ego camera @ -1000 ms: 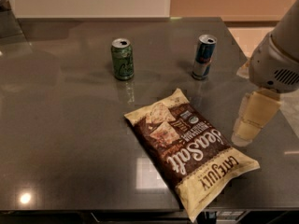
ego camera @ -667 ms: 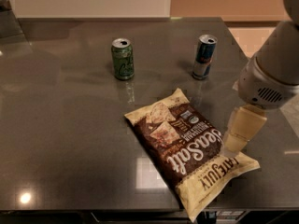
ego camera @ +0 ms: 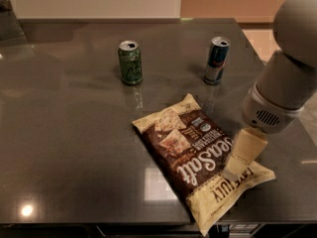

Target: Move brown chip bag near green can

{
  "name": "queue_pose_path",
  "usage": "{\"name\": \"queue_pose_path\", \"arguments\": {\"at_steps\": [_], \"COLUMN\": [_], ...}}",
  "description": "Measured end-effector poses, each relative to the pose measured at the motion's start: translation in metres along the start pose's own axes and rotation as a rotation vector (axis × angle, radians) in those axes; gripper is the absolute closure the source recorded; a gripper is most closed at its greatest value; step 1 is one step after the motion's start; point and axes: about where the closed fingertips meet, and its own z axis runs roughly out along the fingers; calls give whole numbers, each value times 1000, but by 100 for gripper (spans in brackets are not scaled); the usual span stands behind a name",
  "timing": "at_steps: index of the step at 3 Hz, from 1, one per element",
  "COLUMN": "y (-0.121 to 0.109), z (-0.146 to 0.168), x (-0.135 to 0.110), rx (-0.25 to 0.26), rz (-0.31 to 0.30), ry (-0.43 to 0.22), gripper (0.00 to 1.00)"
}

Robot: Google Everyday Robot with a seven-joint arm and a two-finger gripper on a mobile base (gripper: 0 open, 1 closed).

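At the near edge of the dark grey glossy desk (ego camera: 74, 148), the large flat dark-brown chip bag with cream-yellow ends (ego camera: 190, 152) is lying flat and diagonal, with its lower cream end reaching toward the front edge. Over that lower right end, the cream-coloured gripper (ego camera: 233, 171) of the pale grey arm (ego camera: 280, 93) is pointing down at the bag. Contact cannot be confirmed, and whether the jaws are open or closed cannot be told.

Judged step: the gripper is lowering to grasp the bag before moving it. For a sound grasp, the jaws should be closing on the flat cream end rather than the puffed middle, where the foil would likely be slipping.

Farther back, the small green drink can with a silver top (ego camera: 130, 62) is standing upright, well apart from the bag's upper end. To its right, the taller blue-and-silver can (ego camera: 217, 60) is standing nearer the bag. The travel path should be passing left of this can and staying low, stopping short of toppling either one.
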Motion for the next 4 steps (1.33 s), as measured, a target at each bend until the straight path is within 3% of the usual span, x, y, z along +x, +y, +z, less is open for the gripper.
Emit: {"name": "queue_pose_path", "arguments": {"at_steps": [2, 3, 4], "y": [17, 28, 36], "z": [13, 15, 18], "x": [-7, -12, -17], "rx": [-164, -186, -185], "rz": [32, 19, -1], "ry": [-42, -45, -29], "gripper": [0, 0, 16]}}
